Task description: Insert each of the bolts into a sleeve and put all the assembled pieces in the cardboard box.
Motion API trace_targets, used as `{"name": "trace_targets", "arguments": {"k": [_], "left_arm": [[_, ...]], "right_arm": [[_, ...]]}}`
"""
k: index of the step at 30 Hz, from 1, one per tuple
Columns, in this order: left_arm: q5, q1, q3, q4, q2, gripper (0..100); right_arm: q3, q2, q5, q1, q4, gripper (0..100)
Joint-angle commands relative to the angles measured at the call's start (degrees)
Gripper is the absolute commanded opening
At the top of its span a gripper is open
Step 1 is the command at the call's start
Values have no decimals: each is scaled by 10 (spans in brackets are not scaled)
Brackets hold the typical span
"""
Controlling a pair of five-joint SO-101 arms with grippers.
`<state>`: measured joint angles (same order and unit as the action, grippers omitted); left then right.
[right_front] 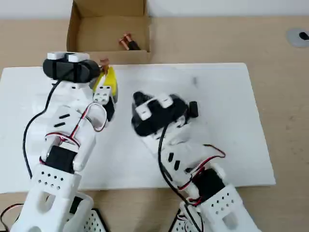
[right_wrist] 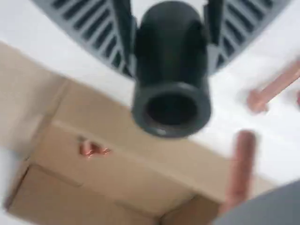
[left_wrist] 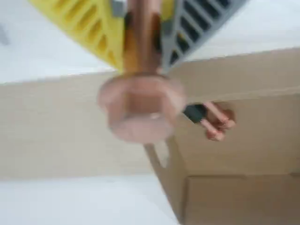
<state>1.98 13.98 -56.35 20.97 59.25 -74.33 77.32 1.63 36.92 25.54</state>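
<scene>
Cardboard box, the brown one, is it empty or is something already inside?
Not empty: copper-and-black assembled pieces lie on the floor of the brown cardboard box.

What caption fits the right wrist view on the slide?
Right hand gripping a black sleeve, bore facing the camera, with the cardboard box beyond.

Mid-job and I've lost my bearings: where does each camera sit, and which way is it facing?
High view: fixed above the table, looking down on the white mat, cardboard box and both arms.
Left wrist view: on the left arm, looking past the left hand, shut on a bolt, toward the box.
Right wrist view: on the right arm, looking past the right hand, shut on a black sleeve, toward the box.
Shared: both wrist views show the box with copper pieces inside.
</scene>
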Motion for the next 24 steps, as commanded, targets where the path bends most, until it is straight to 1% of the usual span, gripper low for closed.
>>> {"name": "trace_targets", "arguments": {"k": [1,4,10,16,19,24], "left_arm": [[0,21,7,-15,13,5],[-9,29,6,-13,19,5],[-89,25,2,-11,82,5],[-137,29,-60,-11,181,5],[-172,41,-86,13,238,5],[-174,64,-120,24,310,5]], "right_arm": [[-24,23,-9,14,-7,10],[-38,22,-7,14,-8,10],[-59,22,-6,14,-52,10],[-59,22,-6,33,-67,10],[-59,22,-6,50,-67,10],[-59,22,-6,65,-67,10]]}}
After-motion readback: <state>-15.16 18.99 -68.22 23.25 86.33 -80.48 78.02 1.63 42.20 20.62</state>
